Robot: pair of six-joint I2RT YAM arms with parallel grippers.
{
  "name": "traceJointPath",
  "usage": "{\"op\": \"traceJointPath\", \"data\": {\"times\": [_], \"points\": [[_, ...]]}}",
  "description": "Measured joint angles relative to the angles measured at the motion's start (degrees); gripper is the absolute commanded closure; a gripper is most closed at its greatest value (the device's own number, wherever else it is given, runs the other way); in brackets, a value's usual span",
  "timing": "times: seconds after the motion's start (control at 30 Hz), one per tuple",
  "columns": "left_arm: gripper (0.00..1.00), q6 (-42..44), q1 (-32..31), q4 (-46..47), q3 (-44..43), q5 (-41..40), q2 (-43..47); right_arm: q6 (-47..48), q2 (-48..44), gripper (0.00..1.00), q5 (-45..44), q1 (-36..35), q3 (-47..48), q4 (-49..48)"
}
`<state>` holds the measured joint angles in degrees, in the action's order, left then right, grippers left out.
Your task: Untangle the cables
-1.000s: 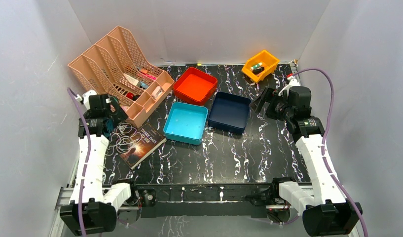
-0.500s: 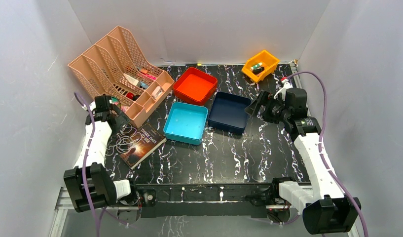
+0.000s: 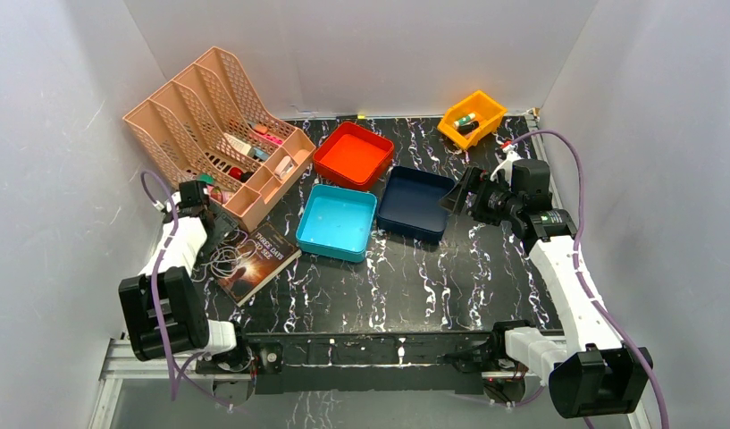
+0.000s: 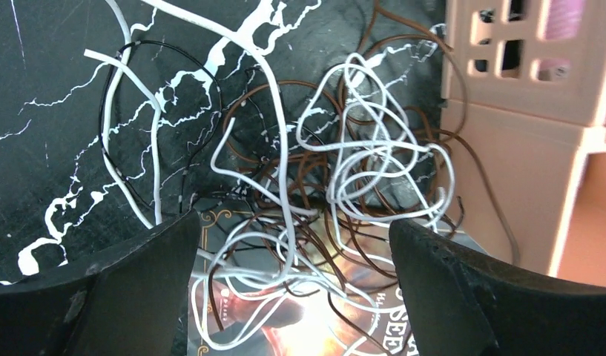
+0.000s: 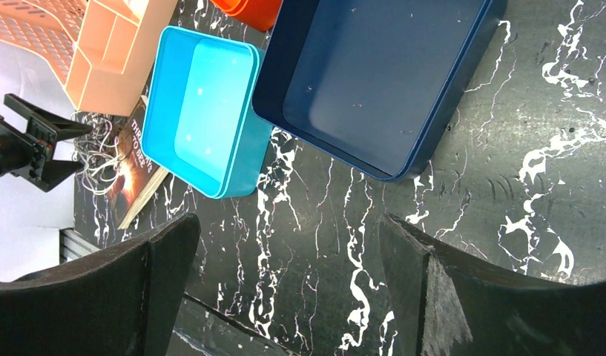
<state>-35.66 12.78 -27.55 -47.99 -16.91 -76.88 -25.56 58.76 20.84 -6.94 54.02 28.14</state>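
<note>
A tangle of cables (image 3: pixel 220 258) lies at the table's left, partly on a book (image 3: pixel 258 259). In the left wrist view a white cable (image 4: pixel 282 126), a dark reddish-brown cable (image 4: pixel 249 159) and a thin black cable (image 4: pixel 104 148) loop through each other. My left gripper (image 3: pixel 215 229) is open and empty just above the tangle; its jaws stand wide to either side of the loops (image 4: pixel 296 297). My right gripper (image 3: pixel 457 192) is open and empty above the table by the navy tray, and it looks down on bare table (image 5: pixel 288 289). The tangle also shows in the right wrist view (image 5: pixel 99 159).
A pink desk organizer (image 3: pixel 213 125) stands right beside the tangle (image 4: pixel 522 148). A cyan tray (image 3: pixel 339 221), a navy tray (image 3: pixel 415 203) and an orange-red tray (image 3: pixel 353 154) sit mid-table. A yellow bin (image 3: pixel 471 117) with small items is at the back right.
My left arm has folded back while its gripper moved down over the tangle. My right gripper has shifted a little left towards the navy tray.
</note>
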Motion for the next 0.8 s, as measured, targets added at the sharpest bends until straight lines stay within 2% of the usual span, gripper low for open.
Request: {"op": "traceJointPath", "data": {"times": [0.3, 0.43, 0.63, 0.8], "points": [[0.02, -2.01, 1.42, 4.74, 2.64, -0.70, -4.90, 0.09, 0.13, 0.02, 0.42, -0.33, -0.04, -0.02], [0.07, -2.86, 2.16, 6.67, 3.04, -1.09, -6.62, 0.09, 0.31, 0.02, 0.55, -0.37, -0.04, 0.00], [0.26, -4.07, 3.37, 9.01, 3.50, -1.73, -8.85, 0.20, 0.55, 0.02, 0.61, -0.42, -0.04, -0.02], [0.52, -4.52, 3.74, 8.94, 3.50, -2.58, -9.07, 0.24, 0.55, 0.02, 0.57, -0.48, -0.04, 0.00]]}}
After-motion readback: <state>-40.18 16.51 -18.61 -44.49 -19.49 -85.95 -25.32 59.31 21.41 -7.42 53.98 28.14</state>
